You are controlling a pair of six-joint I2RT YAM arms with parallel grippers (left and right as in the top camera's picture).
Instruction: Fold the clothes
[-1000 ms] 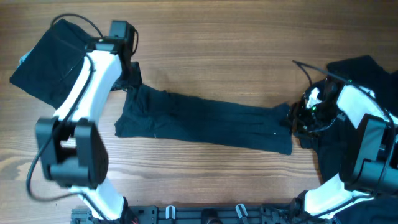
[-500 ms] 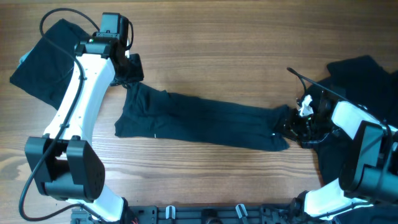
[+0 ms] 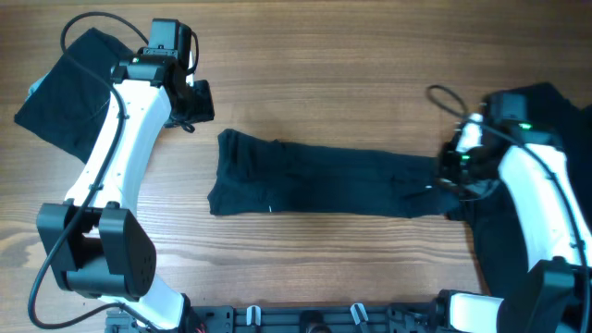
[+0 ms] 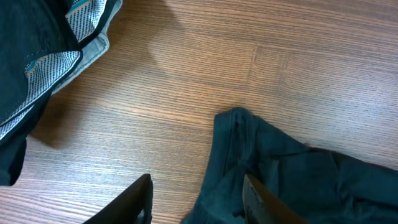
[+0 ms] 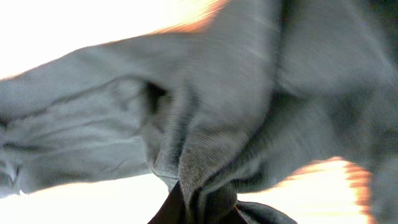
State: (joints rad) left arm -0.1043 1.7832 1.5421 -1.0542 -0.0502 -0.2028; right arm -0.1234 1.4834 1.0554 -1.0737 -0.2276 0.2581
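Folding looked barely begun: the dark shirt lay as a long band across the middle of the table, right gripper pinching its end, left gripper spread empty (more clothes waited at its right edge).

1. The left arm reaches from the near left edge up to the far left, its wrist turned toward the centre.
2. The left claw hangs with its fingers spread apart, gripping nothing.
3. The right arm arches from the near right corner inward.
4. The right claw is pinched tight on a bunch of the shirt.
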